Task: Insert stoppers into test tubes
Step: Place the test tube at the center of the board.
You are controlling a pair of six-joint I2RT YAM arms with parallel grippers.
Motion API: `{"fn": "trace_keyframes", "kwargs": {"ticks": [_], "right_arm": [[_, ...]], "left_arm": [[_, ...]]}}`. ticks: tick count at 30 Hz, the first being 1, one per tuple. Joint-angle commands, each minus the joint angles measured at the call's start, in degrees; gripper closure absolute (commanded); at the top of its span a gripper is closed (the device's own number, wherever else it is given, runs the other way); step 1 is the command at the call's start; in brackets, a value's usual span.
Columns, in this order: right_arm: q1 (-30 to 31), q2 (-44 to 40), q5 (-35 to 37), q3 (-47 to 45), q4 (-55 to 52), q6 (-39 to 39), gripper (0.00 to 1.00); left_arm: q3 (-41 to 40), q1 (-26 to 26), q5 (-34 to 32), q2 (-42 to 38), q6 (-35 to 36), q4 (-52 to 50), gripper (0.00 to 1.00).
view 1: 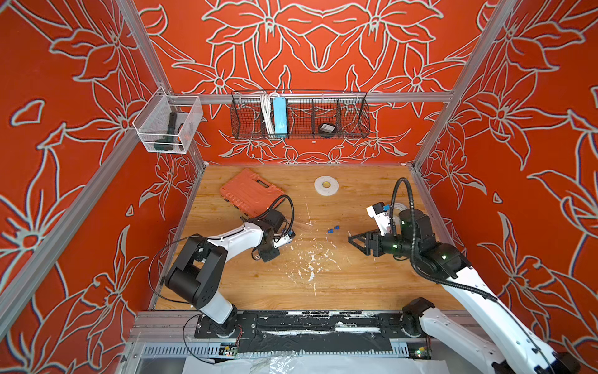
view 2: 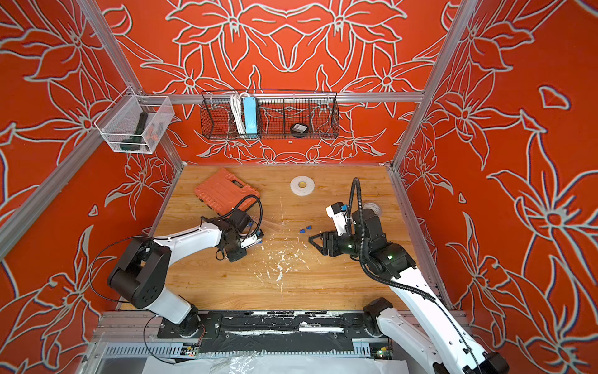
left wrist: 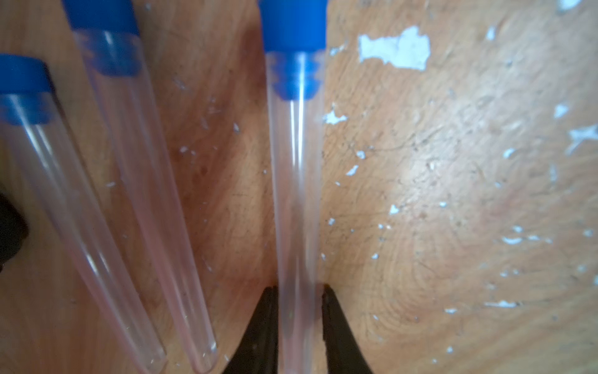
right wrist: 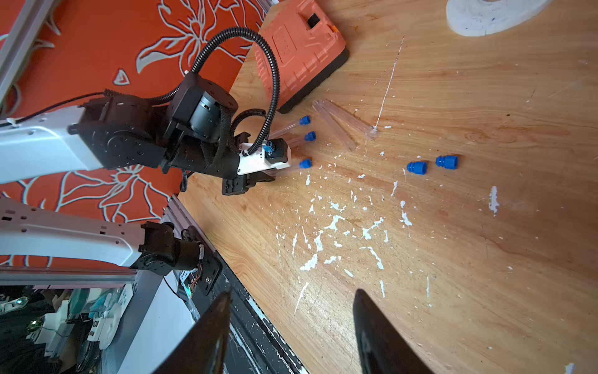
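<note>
Left wrist view is showing one test tube point(left wrist: 296, 194) lying on the desk point(left wrist: 453, 194) between my left jaws, with a blue stopper point(left wrist: 293, 32) seated in its mouth. The jaws are standing one on each side of the tube, right at its walls. I cannot tell whether they are pressing on it or sitting just clear. A second plugged tube point(left wrist: 139, 194) and a third plugged tube point(left wrist: 58, 210) are lying alongside it, each wearing its own blue plug.

In the right wrist view, all three of these are resting just beside the near corner of the orange case point(right wrist: 297, 55). Two bare tubes point(right wrist: 335, 128) are lying a little farther out from that corner, touching at one end and spreading apart at the other, with nothing in their mouths. Two loose stoppers point(right wrist: 417, 167) are sitting well apart from the case, beyond the bare tubes, side by side but not touching.

My right jaws are hanging spread wide and empty, farther from the case than those stoppers, and touching nothing.

So I am judging three of the five done. The last two tubes are waiting for the last two stoppers, and neither pair is being handled yet.
</note>
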Motion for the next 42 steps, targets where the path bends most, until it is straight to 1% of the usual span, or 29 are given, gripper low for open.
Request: {"fn": "trace_keyframes", "kwargs": {"ticks": [1, 4, 10, 16, 19, 23, 25, 26, 28, 30, 32, 33, 34, 35, 38, 40, 42], "right_arm": [[-0.4, -0.4, -0.7, -0.5, 0.4, -0.9, 0.39], [-0.4, 0.0, -0.7, -0.4, 0.3, -1.0, 0.40], [-0.4, 0.4, -0.7, -0.4, 0.1, -1.3, 0.40], [-0.4, 1.0, -0.6, -0.2, -0.3, -1.6, 0.39], [-0.4, 1.7, -0.2, -0.1, -0.8, -1.8, 0.40], [-0.4, 2.6, 1.4, 0.8, -2.2, -4.0, 0.40], [-0.4, 3.2, 2.4, 1.4, -2.4, -5.9, 0.40], [-0.3, 3.7, 2.9, 1.6, -2.3, -7.1, 0.41], [-0.1, 5.1, 4.2, 2.3, -2.0, -8.8, 0.43], [0.7, 7.0, 5.8, 3.3, -1.5, -10.7, 0.44], [2.4, 9.9, 8.2, 4.9, -0.8, -13.1, 0.45], [3.4, 11.2, 9.6, 5.6, -0.6, -14.6, 0.46], [4.7, 12.9, 11.3, 6.4, -0.4, -16.1, 0.46], [6.0, 14.9, 12.9, 7.5, -0.3, -18.1, 0.46], [9.8, 21.4, 17.0, 10.4, 0.6, -23.7, 0.47], [11.4, 26.1, 18.5, 12.3, 1.2, -27.4, 0.47], [12.1, 30.4, 18.2, 13.8, 2.4, -31.0, 0.49]], "left_arm": [[-1.3, 0.4, 0.8, 2.5, 0.4, -0.5, 0.78], [-1.5, 0.6, 0.3, 2.3, 0.5, 0.0, 0.77], [-1.6, 0.7, 0.1, -0.8, 0.5, 1.5, 0.66], [-2.9, 0.8, 3.1, -8.1, 1.2, 3.9, 0.55], [-4.2, 0.8, 5.3, -12.1, 1.6, 6.0, 0.52], [-6.1, 0.8, 8.5, -18.3, 1.9, 10.9, 0.50], [-7.1, 0.9, 9.3, -21.6, 0.6, 15.6, 0.51], [-8.0, 0.9, 9.5, -23.7, -1.1, 19.3, 0.51], [-10.1, 1.2, 12.0, -27.7, -4.9, 26.5, 0.50], [-13.1, 1.4, 11.4, -31.3, -11.4, 35.7, 0.48], [-15.5, 2.2, 10.1, -33.8, -18.9, 42.6, 0.46], [-16.0, 2.6, 9.4, -33.8, -21.7, 44.7, 0.45], [-16.3, 3.0, 8.0, -36.2, -24.7, 46.4, 0.45], [-16.7, 3.5, 6.7, -36.7, -28.1, 48.0, 0.45], [-18.2, 5.7, 5.0, -38.4, -36.3, 51.8, 0.46], [-19.1, 6.8, 3.7, -39.4, -40.0, 53.7, 0.47], [-19.8, 8.0, 2.9, -40.5, -42.1, 55.2, 0.47]]}}
